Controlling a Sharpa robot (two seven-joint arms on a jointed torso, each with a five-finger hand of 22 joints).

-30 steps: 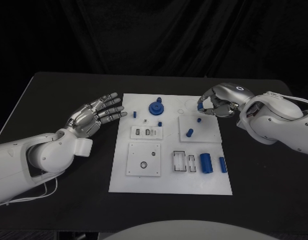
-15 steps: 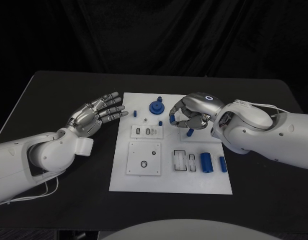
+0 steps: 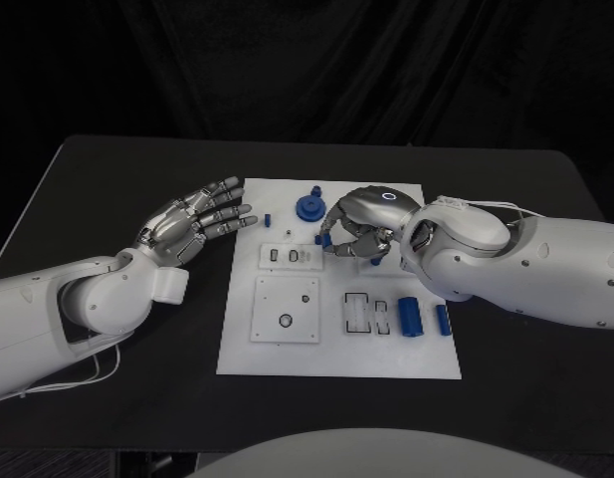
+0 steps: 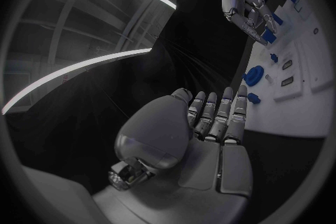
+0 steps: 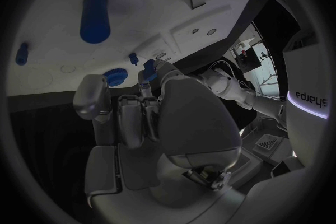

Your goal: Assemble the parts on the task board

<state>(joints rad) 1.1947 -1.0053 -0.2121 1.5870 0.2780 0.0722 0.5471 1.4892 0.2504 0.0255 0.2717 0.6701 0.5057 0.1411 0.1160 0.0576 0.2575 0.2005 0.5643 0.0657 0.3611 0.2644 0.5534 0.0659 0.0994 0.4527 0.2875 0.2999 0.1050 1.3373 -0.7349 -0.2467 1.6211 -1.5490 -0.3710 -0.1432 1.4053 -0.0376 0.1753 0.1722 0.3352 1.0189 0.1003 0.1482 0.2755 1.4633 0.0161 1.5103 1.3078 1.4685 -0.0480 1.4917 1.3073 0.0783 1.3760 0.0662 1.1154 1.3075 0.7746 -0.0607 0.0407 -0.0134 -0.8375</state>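
Board [image 3: 338, 351] white, parts [image 3: 410, 320] blue

**Right hand crosses onto the board**

The silver right hand [image 3: 360, 225] is now above the middle of the white task board [image 3: 338, 360], having swung in from the board's far right corner with fingers curled around a small blue peg [image 5: 149, 70].

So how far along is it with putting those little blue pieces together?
Early, by the look of it. A blue round part already stands on the task board. The right hand holds a small blue piece over the board's middle. Two blue cylinders lie loose. The left hand waits open beside the board.
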